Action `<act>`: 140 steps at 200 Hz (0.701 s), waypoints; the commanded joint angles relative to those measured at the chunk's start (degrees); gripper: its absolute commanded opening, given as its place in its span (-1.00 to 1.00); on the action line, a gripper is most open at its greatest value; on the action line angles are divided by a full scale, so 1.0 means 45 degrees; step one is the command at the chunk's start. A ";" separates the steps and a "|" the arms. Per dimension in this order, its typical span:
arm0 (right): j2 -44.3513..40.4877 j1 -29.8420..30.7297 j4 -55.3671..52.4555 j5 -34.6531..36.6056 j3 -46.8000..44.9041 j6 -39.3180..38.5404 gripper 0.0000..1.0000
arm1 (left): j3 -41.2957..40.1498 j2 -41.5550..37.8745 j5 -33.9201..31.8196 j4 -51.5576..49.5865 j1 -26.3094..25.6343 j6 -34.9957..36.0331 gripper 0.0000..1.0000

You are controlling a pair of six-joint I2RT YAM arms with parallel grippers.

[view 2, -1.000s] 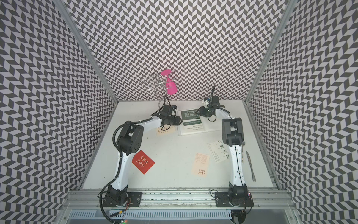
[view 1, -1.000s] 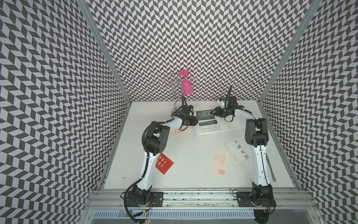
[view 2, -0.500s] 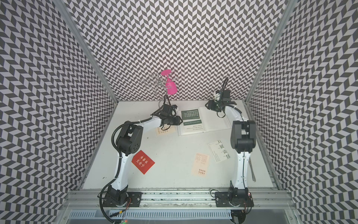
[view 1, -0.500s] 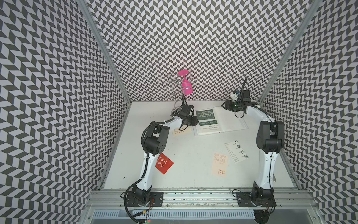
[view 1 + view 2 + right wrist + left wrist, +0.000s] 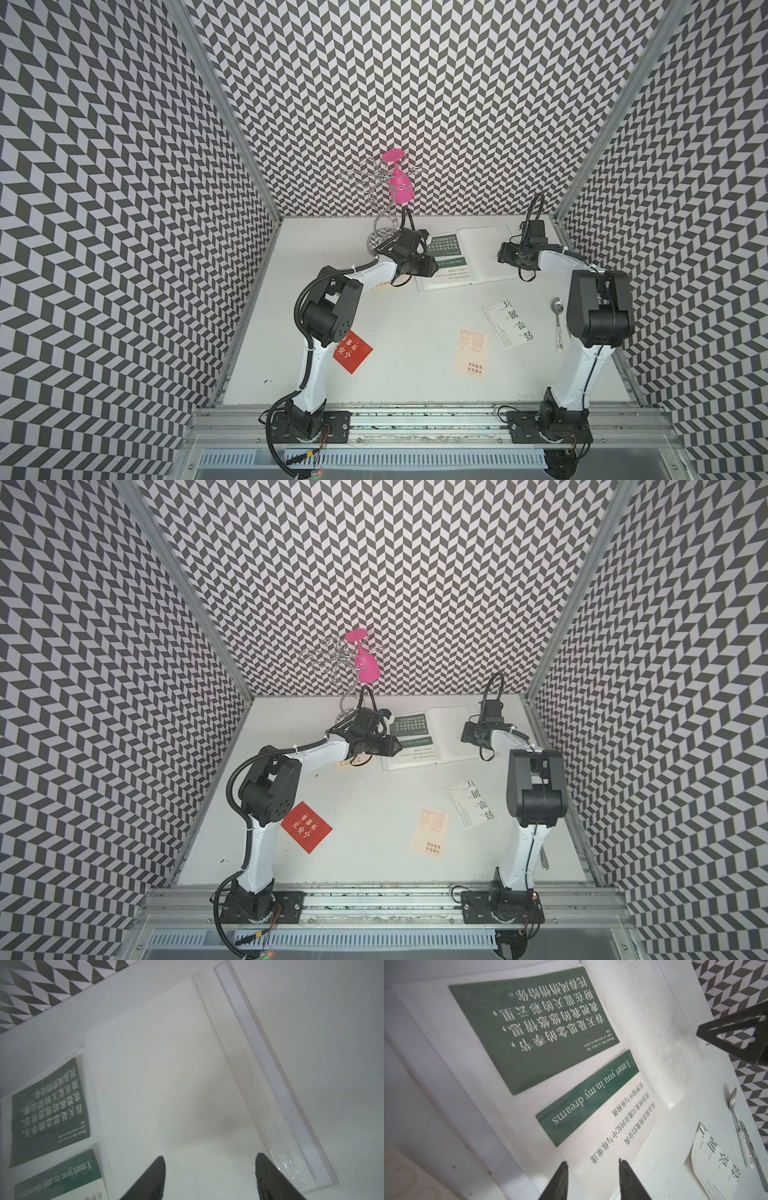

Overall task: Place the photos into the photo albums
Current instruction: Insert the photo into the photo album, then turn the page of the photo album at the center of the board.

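The photo album (image 5: 484, 253) (image 5: 451, 733) lies open at the back of the table. Its left page holds a dark green photo (image 5: 444, 245) (image 5: 533, 1028) and a white photo with a green band (image 5: 451, 270) (image 5: 591, 1105). The right page (image 5: 166, 1074) is bare. My left gripper (image 5: 436, 266) (image 5: 592, 1164) hovers over the album's left edge, open a little, nothing between its fingers. At the album's right edge my right gripper (image 5: 503, 257) (image 5: 209, 1160) is open wide and empty. Loose photos lie on the table: red (image 5: 352, 351), cream (image 5: 471, 353), white with black characters (image 5: 509, 324), and a cream one (image 5: 382, 284) under the left arm.
A wire stand with a pink glass (image 5: 401, 183) rises behind the left gripper at the back wall. A spoon (image 5: 558, 322) lies by the right arm near the right wall. Patterned walls close in three sides.
The right gripper has swung from over the album's middle out to its right edge and opened wider; the right page now lies flat. The left gripper opened slightly.
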 commanded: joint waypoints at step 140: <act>0.1007 0.0649 0.0108 0.2257 0.0098 -0.0198 0.48 | -0.0302 -0.0331 0.0475 0.0388 0.0082 0.0166 -0.15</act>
